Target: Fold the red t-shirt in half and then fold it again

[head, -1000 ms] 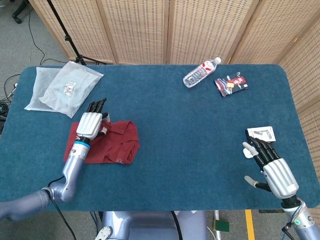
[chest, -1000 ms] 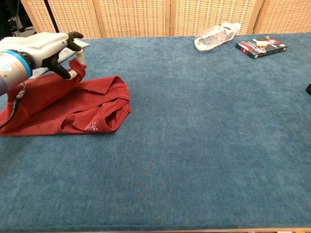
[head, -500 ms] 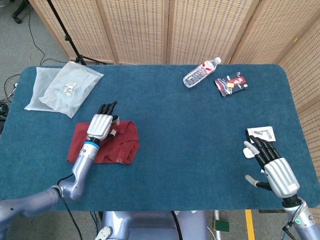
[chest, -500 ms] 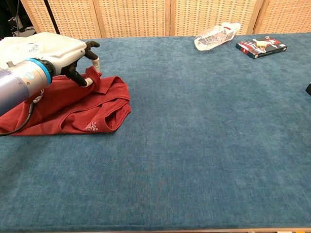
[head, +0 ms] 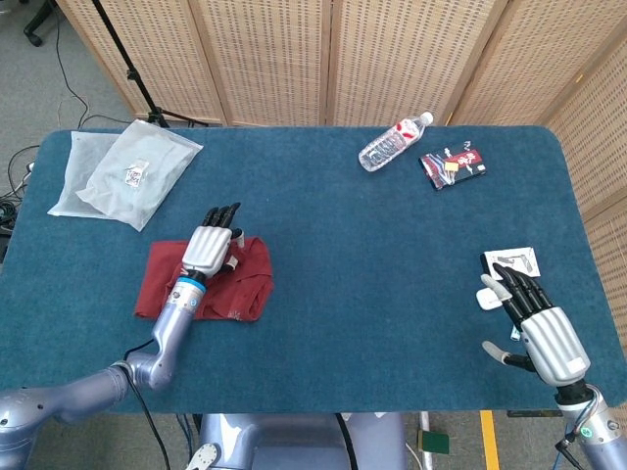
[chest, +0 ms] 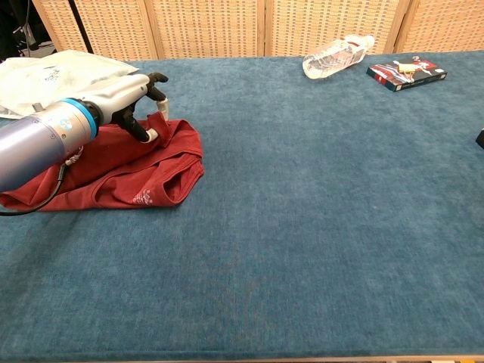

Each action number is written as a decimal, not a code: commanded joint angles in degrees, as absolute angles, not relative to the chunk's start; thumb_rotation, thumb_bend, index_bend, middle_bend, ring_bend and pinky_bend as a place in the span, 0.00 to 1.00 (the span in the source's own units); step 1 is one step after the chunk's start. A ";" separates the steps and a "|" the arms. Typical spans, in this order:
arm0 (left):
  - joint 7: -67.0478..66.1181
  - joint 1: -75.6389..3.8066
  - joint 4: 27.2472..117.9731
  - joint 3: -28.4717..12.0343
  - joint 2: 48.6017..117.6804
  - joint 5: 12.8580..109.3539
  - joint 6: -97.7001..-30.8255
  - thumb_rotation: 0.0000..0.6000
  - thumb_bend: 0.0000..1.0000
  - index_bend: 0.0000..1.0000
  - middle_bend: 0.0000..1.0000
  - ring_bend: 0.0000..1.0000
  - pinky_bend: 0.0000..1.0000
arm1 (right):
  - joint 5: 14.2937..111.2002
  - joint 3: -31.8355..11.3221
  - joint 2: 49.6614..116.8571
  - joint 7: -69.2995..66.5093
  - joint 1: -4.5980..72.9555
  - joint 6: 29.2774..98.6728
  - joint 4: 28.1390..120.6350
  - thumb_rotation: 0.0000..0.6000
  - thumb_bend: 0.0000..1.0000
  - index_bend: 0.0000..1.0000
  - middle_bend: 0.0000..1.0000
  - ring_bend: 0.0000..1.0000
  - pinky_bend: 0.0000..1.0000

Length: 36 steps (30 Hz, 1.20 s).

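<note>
Red t-shirt [head: 211, 284] lies bunched on the left side of the tabletop [head: 353, 274], already doubled over into a rough, narrow shape, with its collar end toward the middle of the tabletop. My left robot hand [head: 211, 247] sits over the far edge of the cloth; in the chest view its fingertips [chest: 153, 136] curl down onto a fold of fabric, and I read that as a loosening pinch on the shirt, though the contact itself is partly hidden. My right robot hand [head: 537, 325] rests far off at the right edge, fingers spread, holding nothing, beside a small white card [head: 511, 260].

I judge I am mid-fold, having brought the left end across the shirt and now releasing it. To do it well I would keep the hand low, leave the layer flat and not lift it, line the edges up after letting go, then press the crease smooth. The bulge near the collar looks likely to wrinkle if I rush.

As for writing: pale print shows on the shirt's near hem [chest: 141, 197], too small to read. The water bottle [head: 393, 143] has a red and white label, and the dark packet [head: 453, 163] beside it carries print, neither legible. The clear plastic bags [head: 122, 174] at far left hold a small tag I cannot read.
</note>
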<state>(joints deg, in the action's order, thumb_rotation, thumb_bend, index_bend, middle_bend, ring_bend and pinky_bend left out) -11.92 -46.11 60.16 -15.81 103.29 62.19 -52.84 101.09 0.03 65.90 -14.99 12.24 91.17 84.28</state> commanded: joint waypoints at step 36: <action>15.38 -35.85 76.93 -12.45 79.79 79.84 -65.15 1.00 0.17 0.00 0.00 0.00 0.00 | 102.60 0.68 66.31 -12.86 12.00 91.37 84.70 1.00 0.00 0.00 0.00 0.00 0.10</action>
<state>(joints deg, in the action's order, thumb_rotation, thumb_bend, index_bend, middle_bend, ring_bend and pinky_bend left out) 12.36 -38.03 75.67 -14.32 83.31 77.84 -64.13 102.59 0.66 66.27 -12.91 12.00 91.40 84.69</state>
